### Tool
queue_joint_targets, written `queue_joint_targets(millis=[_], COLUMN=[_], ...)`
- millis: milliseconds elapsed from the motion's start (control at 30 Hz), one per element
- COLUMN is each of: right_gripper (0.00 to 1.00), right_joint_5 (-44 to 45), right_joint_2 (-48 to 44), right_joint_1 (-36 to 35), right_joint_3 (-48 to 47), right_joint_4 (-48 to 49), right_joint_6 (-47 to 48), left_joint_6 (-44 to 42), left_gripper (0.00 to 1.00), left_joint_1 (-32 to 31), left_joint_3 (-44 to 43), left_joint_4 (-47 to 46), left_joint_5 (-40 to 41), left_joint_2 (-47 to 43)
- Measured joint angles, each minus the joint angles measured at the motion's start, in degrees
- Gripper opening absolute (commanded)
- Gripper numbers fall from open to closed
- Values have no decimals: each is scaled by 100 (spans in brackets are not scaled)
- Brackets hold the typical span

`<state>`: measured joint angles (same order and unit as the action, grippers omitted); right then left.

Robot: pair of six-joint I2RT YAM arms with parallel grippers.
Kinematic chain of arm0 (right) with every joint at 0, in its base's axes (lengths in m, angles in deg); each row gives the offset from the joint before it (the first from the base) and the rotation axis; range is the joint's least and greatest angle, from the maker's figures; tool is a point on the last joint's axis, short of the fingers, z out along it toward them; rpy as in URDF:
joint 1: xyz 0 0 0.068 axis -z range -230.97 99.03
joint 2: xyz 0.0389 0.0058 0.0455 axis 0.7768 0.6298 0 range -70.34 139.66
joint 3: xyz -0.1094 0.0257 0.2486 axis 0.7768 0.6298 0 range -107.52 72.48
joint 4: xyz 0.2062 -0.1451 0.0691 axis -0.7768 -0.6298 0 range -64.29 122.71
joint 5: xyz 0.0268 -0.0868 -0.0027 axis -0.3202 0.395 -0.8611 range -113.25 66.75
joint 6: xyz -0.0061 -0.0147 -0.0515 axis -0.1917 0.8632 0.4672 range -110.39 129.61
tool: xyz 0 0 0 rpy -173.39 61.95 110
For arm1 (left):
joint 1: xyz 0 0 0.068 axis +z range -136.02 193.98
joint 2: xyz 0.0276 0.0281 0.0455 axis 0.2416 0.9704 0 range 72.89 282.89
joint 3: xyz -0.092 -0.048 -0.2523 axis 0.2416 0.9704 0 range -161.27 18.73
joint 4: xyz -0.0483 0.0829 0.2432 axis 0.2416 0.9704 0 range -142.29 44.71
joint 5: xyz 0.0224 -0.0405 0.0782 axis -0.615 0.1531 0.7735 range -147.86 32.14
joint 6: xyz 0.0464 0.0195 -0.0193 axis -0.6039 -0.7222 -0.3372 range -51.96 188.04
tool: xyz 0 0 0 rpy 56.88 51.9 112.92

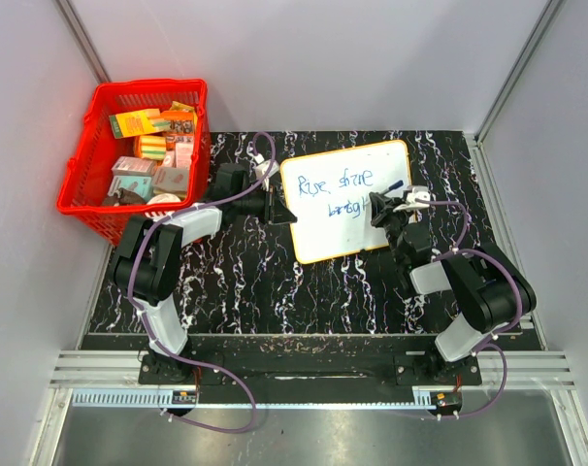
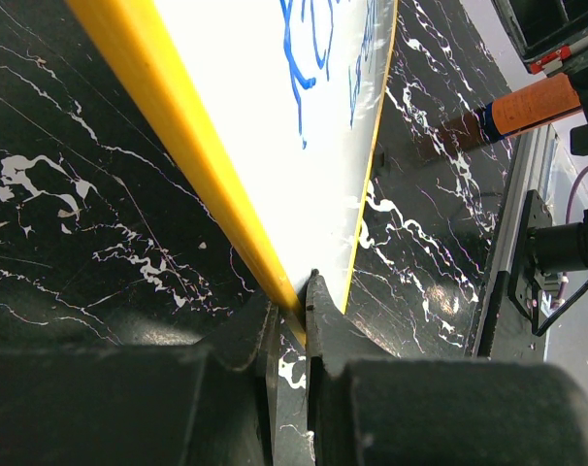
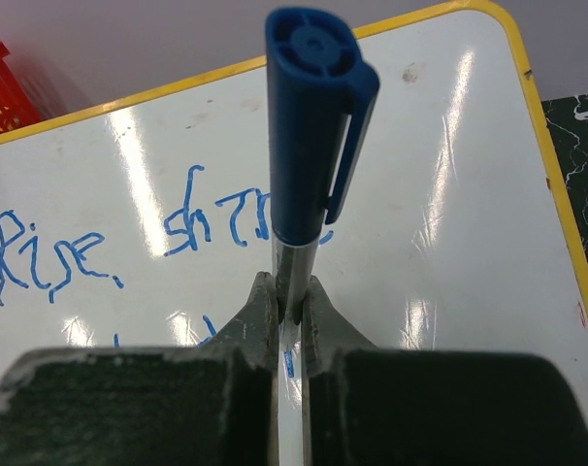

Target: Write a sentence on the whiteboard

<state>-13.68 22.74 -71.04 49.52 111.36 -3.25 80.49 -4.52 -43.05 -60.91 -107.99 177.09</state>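
The whiteboard is tilted up over the black marbled table, white with a thin orange-yellow rim. The sentence is on it in blue, two short lines, "Rise shine" above a second word. My left gripper is shut on the whiteboard's left edge; the left wrist view shows its jaws pinching the yellow rim. My right gripper is shut on a blue-capped marker, held upright over the board's right half, near the end of the second line. The writing also shows in the right wrist view.
A red basket with several boxed items stands at the back left. Grey walls enclose the table. An orange-sleeved part of the right arm shows in the left wrist view, and a metal rail runs along the table's near edge.
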Motion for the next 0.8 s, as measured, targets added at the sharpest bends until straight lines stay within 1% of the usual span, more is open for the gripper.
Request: queue_joint_targets(millis=[233,500,800], right_gripper=[0,0,0], right_joint_5=[33,284,308], right_joint_2=[39,42,42], right_joint_1=[-2,0,9], right_joint_3=[-109,-125,-7], right_joint_4=[-46,-37,31], right_joint_6=[66,212,127], left_joint_6=[2,2,2], left_gripper=[0,0,0], left_joint_1=[0,-4,-13], left_joint_3=[0,-2,-13], left_joint_4=[4,13,42], left_joint_5=[7,13,39], left_joint_2=[0,0,0])
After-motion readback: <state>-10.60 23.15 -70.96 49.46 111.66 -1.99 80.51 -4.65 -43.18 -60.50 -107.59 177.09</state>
